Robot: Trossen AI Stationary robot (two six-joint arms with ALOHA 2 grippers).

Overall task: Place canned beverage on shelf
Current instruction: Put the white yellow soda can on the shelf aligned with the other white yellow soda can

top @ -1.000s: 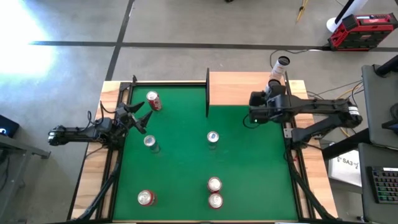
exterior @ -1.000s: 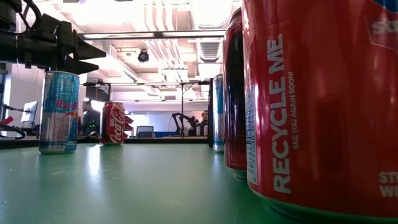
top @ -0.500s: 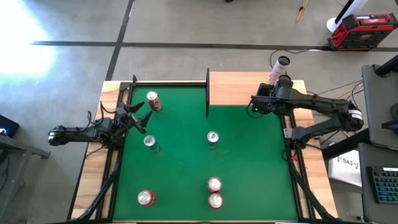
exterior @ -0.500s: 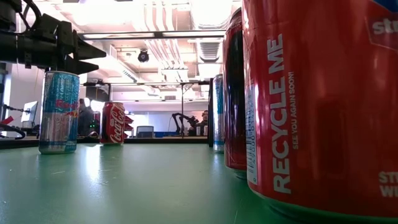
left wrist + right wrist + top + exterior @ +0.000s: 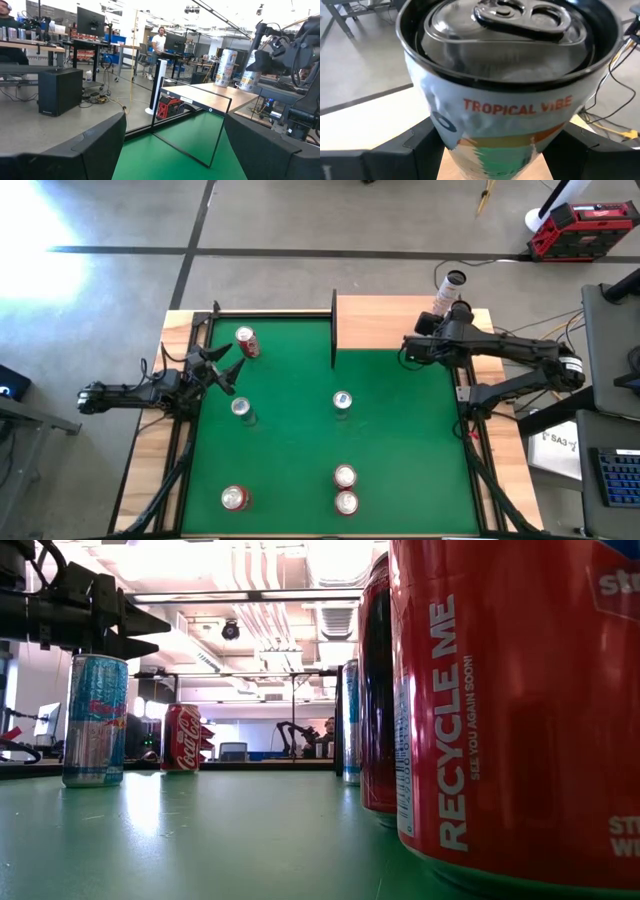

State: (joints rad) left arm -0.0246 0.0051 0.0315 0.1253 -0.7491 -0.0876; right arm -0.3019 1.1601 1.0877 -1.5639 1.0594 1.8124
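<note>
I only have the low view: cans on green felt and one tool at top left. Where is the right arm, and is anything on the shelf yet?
Observer: In the high view, the right tool is over the far right corner of the shelf.
Operator: Any can there?
Observer: Yes. The right wrist view is filled by an upright can labelled "TROPICAL VIBE", with its tab unopened and light wood beneath it.
Operator: And the tool I see at top left?
Observer: That is the left tool. It is open and empty at the table's left edge, between the red can and a silver-topped can.
</note>
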